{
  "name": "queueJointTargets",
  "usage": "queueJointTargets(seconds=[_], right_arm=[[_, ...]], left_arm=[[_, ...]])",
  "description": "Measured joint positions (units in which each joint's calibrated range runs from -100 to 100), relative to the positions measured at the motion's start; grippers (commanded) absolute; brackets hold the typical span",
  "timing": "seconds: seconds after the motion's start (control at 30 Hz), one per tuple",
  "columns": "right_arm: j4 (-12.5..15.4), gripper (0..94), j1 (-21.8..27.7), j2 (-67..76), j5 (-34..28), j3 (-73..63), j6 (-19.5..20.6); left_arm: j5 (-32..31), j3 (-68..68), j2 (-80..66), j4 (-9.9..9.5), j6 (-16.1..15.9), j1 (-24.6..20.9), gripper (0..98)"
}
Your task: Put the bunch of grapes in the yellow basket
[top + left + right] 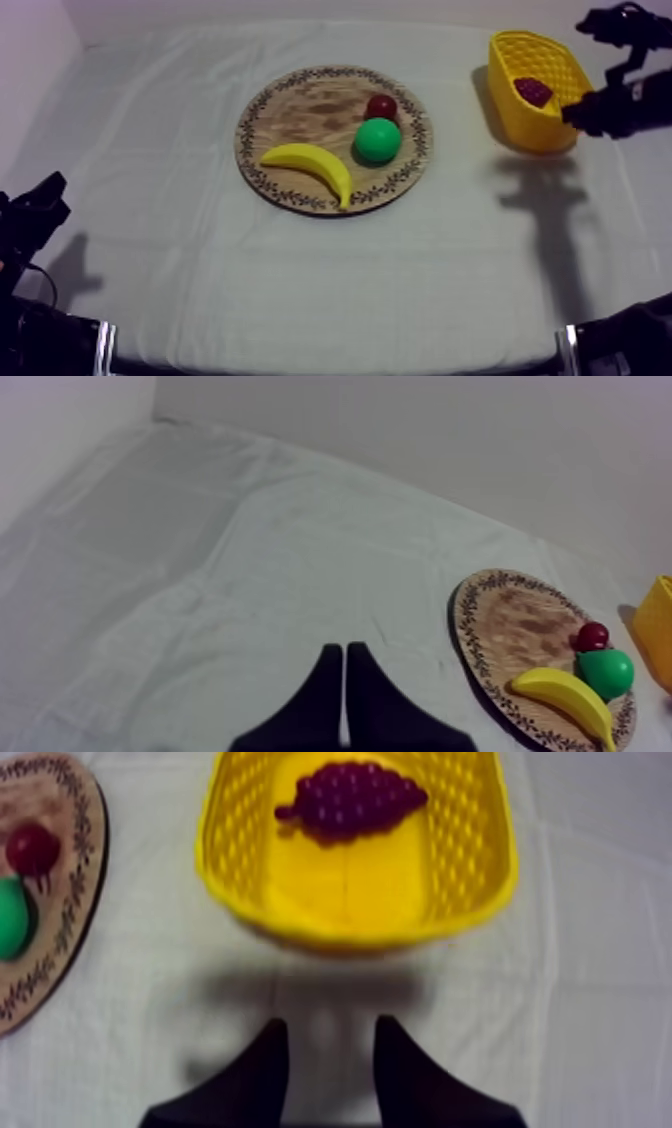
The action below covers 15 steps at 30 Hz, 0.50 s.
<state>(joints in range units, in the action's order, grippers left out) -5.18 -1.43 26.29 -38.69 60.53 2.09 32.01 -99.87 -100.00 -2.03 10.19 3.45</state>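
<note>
The purple bunch of grapes (533,92) (352,799) lies inside the yellow basket (520,130) (350,927) at the far right of the table. My right gripper (580,112) (330,1027) hovers just beside the basket's right side, open, with nothing between its fingers. The round wooden board (300,110) (520,621) (70,842) sits mid-table and holds a banana (310,165) (565,696), a round green fruit (377,140) (607,672) and a small red fruit (381,106) (593,636) (32,850). My left gripper (45,200) (344,648) rests low at the left, shut on nothing.
Grey-white cloth covers the table, with wide free room left of the board and along the front. The right arm's shadow falls on the cloth below the basket. A pale wall runs behind the table.
</note>
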Motion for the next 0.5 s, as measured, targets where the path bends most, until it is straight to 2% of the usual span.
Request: queueJointTargets(seconds=[0.1, 0.33, 0.5], right_arm=[[1.1, 21.8, 0.5, 5.8, -2.3, 5.5, -0.5], [1.7, 20.1, 1.7, 20.2, -4.3, 17.4, -1.4], [-0.1, 18.3, -0.7, 32.5, -7.8, 25.0, -0.7]], left_arm=[[0.0, 0.0, 0.0, 0.0, 0.0, 0.0, 0.1], [0.0, 0.0, 0.0, 0.0, 0.0, 0.0, 0.1], [0.0, 0.0, 0.0, 0.0, 0.0, 0.0, 0.1]])
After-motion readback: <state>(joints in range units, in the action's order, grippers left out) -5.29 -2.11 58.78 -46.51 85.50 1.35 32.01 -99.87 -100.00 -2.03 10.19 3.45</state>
